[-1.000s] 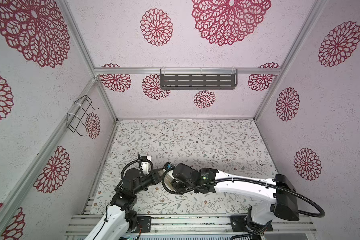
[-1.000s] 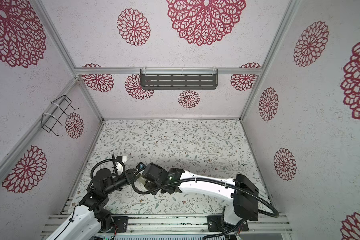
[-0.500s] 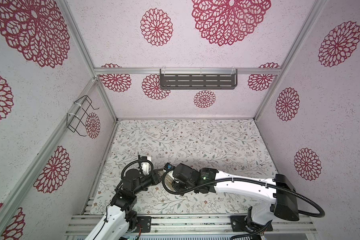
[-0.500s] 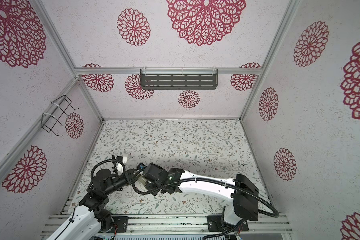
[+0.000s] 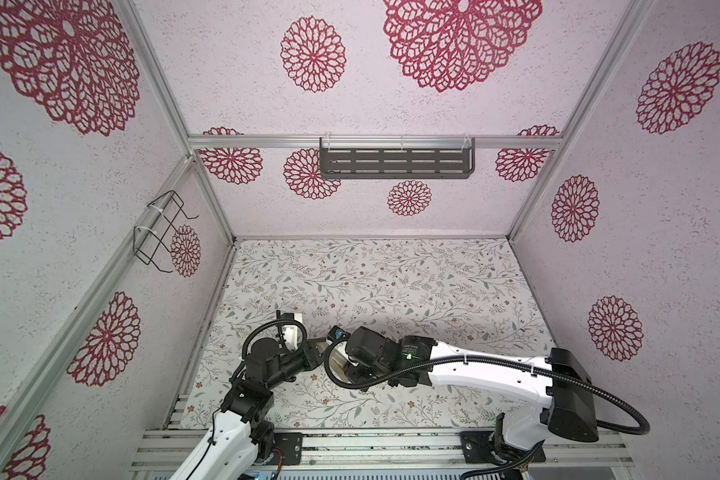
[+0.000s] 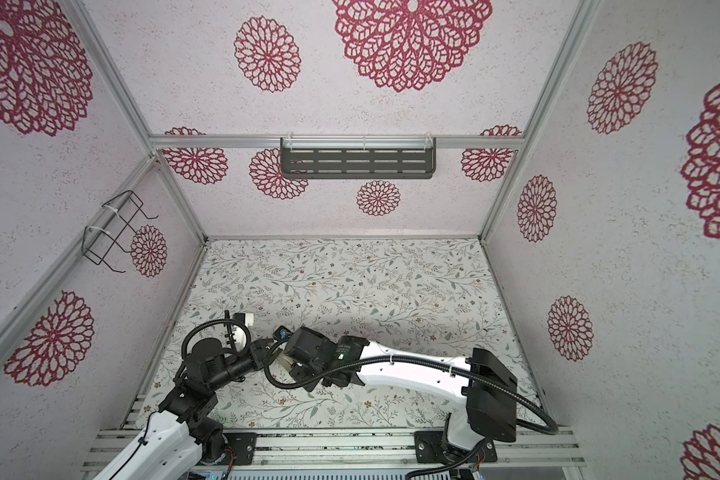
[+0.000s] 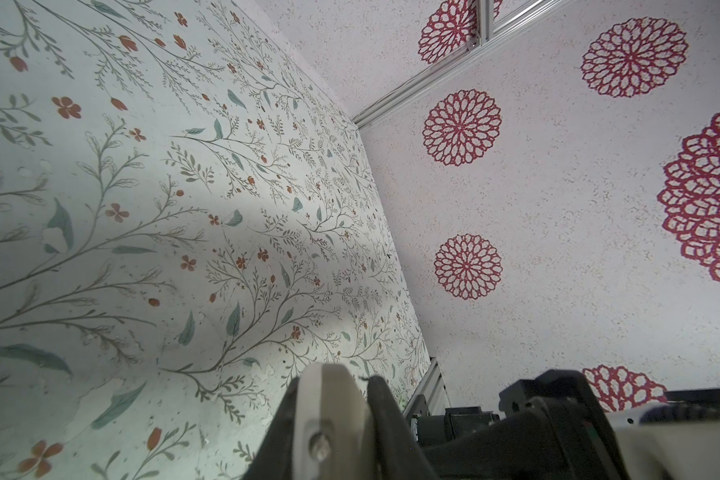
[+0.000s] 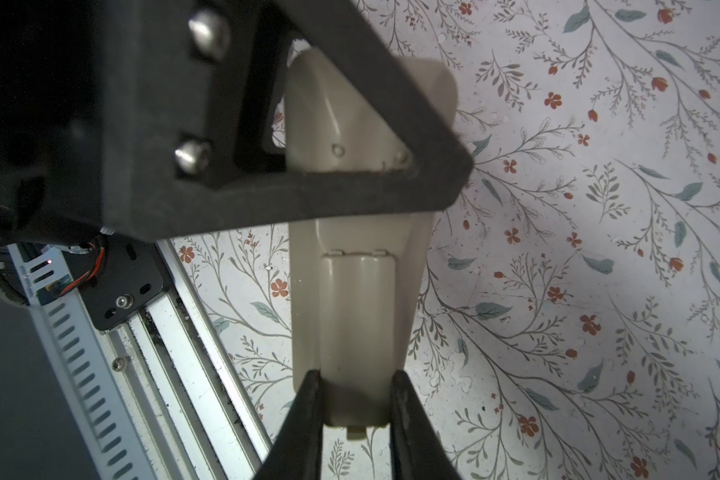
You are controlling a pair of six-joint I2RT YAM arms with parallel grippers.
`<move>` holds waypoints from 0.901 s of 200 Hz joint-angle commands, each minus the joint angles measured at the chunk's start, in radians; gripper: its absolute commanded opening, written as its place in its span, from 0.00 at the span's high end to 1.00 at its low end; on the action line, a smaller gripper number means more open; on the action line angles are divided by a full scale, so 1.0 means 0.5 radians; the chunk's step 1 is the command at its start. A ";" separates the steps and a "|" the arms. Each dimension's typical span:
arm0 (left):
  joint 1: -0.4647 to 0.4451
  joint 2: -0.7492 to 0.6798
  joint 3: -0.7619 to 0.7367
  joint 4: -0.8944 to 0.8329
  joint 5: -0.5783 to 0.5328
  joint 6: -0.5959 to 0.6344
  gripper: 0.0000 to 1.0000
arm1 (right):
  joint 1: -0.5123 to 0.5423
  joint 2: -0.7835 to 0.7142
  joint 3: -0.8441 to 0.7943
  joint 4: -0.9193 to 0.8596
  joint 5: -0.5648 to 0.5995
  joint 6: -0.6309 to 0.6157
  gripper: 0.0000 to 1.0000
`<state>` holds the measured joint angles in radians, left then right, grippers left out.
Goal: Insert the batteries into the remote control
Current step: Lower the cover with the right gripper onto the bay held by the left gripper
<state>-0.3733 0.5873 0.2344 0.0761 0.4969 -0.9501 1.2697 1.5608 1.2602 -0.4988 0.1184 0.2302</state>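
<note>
The left claw [image 7: 336, 390] is clenched on one end of the remote control [image 8: 358, 241]. The right claw [image 8: 355, 386] pinches the little cover [image 8: 356, 316] on the remote's beige back, one finger on each side. The remote is held in the air between the two claws, back up, over the near left of the flowery table [image 5: 391, 282].
</note>
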 commanded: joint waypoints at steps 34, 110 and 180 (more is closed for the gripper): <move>-0.015 -0.021 0.010 0.050 0.019 0.035 1.00 | -0.011 -0.080 -0.006 -0.026 -0.017 0.037 0.93; -0.014 -0.025 0.014 0.007 -0.034 0.049 1.00 | -0.006 -0.094 -0.011 -0.032 -0.028 0.049 0.94; -0.014 -0.037 0.021 -0.038 -0.076 0.065 1.00 | -0.005 -0.084 -0.008 -0.049 -0.016 0.052 0.94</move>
<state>-0.3737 0.5804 0.2348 0.0418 0.4637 -0.9352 1.2697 1.5578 1.2602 -0.5060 0.1043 0.2375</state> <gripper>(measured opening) 0.244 0.254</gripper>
